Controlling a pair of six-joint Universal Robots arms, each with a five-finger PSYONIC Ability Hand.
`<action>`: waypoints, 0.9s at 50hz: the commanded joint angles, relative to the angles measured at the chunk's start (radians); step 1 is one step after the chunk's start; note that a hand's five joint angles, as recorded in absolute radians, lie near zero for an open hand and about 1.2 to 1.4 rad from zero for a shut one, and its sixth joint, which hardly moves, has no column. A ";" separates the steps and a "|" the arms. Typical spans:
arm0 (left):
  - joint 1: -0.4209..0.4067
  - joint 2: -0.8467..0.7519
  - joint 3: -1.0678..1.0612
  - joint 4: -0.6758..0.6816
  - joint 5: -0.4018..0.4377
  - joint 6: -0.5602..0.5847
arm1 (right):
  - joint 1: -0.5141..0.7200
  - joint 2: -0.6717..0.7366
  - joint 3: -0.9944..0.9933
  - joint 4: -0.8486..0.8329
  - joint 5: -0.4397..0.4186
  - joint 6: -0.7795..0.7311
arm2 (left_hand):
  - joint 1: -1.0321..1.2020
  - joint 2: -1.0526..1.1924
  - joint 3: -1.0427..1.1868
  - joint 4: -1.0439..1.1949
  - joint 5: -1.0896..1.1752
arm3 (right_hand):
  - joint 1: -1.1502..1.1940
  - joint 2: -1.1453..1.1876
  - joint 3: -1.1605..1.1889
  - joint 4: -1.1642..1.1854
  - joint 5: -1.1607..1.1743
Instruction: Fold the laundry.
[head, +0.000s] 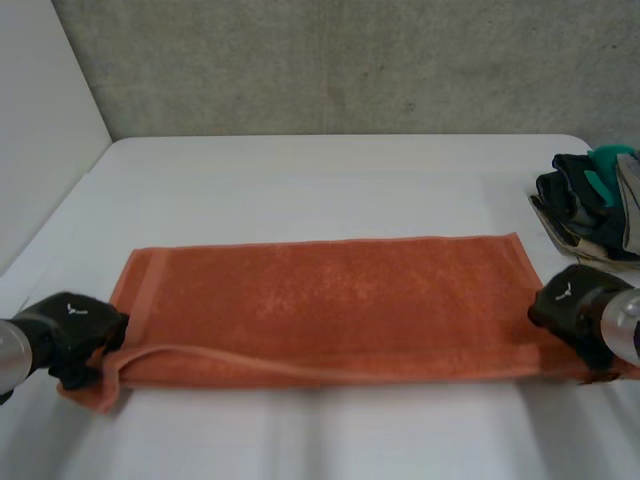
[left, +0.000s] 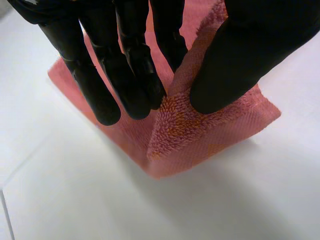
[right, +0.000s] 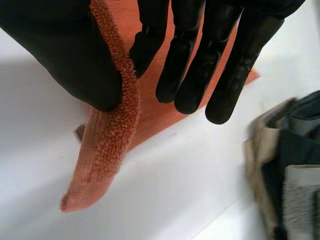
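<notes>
Currently: orange towel flat across counter; left hand pinches its near-left corner, right hand its near-right corner, thumb against fingers; risk: shallow pinch slipping, or uneven lift skewing the fold.

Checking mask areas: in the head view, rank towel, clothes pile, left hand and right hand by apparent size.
1. towel: by far the largest.
2. clothes pile: somewhat bigger than either hand, though cut off by the view's edge.
3. left hand and right hand: look alike, not ranked.
</notes>
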 joint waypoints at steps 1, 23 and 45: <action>-0.086 -0.172 0.165 0.201 0.034 -0.190 | 0.053 0.183 -0.129 -0.243 0.012 0.115 | 0.273 0.195 0.201 0.196 0.237 | 0.350 0.221 0.214 0.207 0.236; -0.282 -0.596 0.566 0.421 -0.359 -0.418 | 0.154 0.625 -0.557 -0.576 0.137 0.112 | 0.273 0.195 0.201 0.196 0.237 | 0.350 0.221 0.214 0.207 0.236; -0.353 -0.347 0.373 0.485 -0.319 -0.413 | 0.198 0.273 -0.321 -0.657 0.091 0.380 | -0.949 -1.027 -1.021 -1.026 -0.984 | -0.872 -1.000 -1.008 -1.015 -0.986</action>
